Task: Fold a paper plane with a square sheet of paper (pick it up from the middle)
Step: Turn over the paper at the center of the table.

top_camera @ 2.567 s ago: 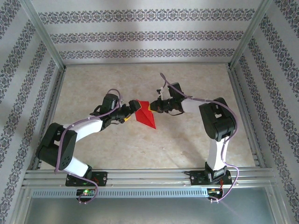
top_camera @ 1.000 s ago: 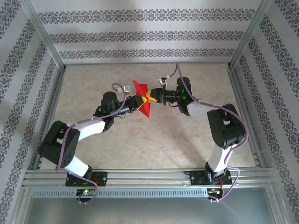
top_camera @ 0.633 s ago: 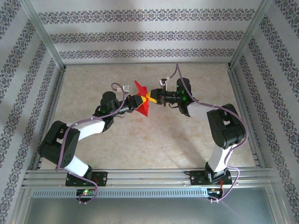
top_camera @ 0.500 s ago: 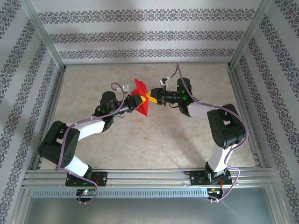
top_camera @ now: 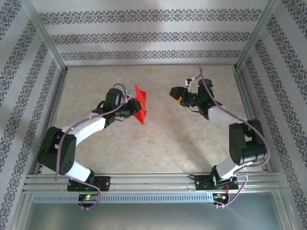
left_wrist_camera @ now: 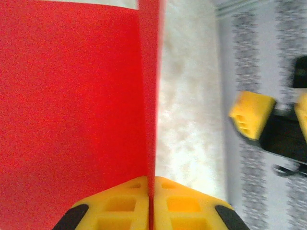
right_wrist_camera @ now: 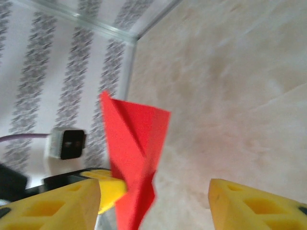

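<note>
The paper plane (top_camera: 140, 106) is already a thin, pointy shape (most folds look done). L gripper (top_camera: 130, 106) pinches it tight, up on edge over the table (top_camera: 158, 143). R gripper (top_camera: 176, 94) is open, well apart, holding nothing. Prob. a few folds left.

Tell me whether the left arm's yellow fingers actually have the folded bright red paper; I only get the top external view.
Observer: In the left wrist view the left yellow fingers are pressed together on the folded bright red paper, which leaves their seam edge-on.
Operator: Check the right fingers.
Observer: In the right wrist view the right yellow fingers stand wide apart, gripping nothing; the paper is beyond them.
Operator: Describe the paper from there.
Observer: It shows a crease across its face and narrows toward the left fingers' grip.
</note>
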